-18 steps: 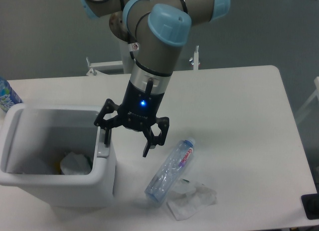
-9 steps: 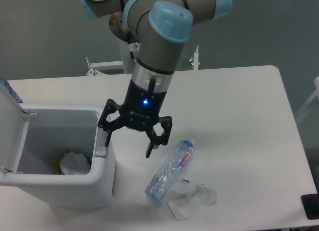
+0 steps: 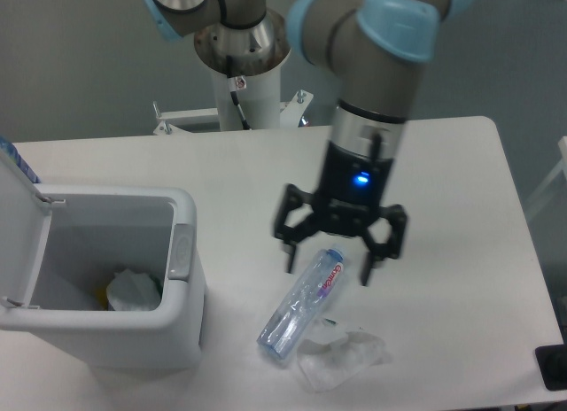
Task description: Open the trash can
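White table (image 3: 443, 163) filled most of the view. At its left edge sat the trash can (image 3: 133, 331), its lid (image 3: 16, 225) swung up. The arm (image 3: 372, 92) reached down at a slant, its gripper (image 3: 330, 267) spread wide, empty, above a lying bottle (image 3: 301, 305).

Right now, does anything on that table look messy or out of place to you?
Yes. A clear plastic bottle lies on its side on the table, with a crumpled clear wrapper beside it, both outside the open trash can. The open gripper hangs high above the bottle. Nothing looks spilled.
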Available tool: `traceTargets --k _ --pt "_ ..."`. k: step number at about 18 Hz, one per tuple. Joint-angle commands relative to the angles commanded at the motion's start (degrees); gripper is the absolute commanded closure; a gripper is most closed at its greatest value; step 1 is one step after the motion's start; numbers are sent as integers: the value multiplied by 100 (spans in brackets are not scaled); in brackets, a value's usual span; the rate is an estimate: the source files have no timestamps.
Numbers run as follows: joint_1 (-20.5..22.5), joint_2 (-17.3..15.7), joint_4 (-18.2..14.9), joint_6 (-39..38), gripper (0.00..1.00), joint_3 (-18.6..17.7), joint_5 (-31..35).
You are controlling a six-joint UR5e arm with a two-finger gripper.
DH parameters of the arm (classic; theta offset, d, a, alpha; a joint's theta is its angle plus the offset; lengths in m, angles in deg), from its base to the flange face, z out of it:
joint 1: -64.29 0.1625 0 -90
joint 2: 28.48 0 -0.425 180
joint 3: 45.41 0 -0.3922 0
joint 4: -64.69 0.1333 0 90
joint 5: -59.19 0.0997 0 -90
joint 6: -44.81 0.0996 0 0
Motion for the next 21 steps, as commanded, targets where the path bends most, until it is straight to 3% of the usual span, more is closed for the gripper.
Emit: traceTargets --k 3,8,15,21 --pt "88 254 -9 482 0 -9 482" --pt "220 703 -53 1809 0 26 1854" --pt "212 774 9 2022 0 -44 2241" --pt "176 730 9 2910 0 -290 2260"
